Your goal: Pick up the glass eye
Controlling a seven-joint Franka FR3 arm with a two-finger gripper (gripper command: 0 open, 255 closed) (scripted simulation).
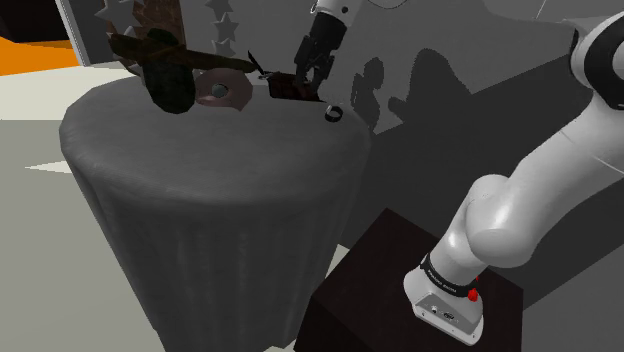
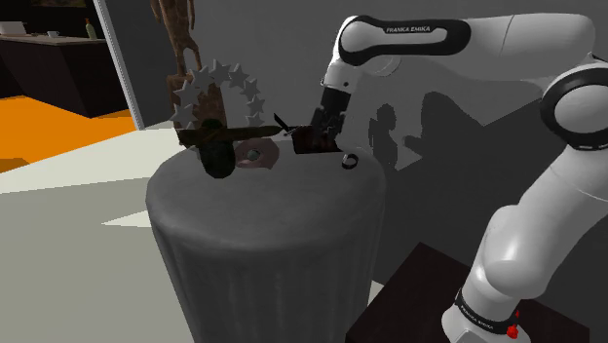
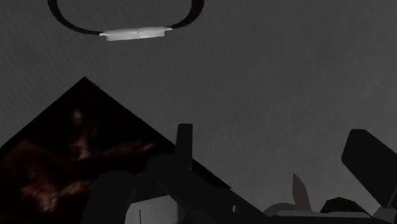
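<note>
Jaws parted and empty, to one side of the pinkish, grey-centred glass eye [image 1: 333,112]: centre them astride it, then descend squarely.

A dark grey tabletop [image 1: 200,170], a white arm [image 1: 520,200] with a black hand [image 1: 310,84], an orange floor [image 1: 30,55], a pinkish disc [image 1: 236,96].

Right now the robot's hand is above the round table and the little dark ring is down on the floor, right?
Not quite. The little dark ring is not on the floor; it lies on the round table, close to its edge. The shoulder view shows it. The gripper is above the table, as you said.
</note>
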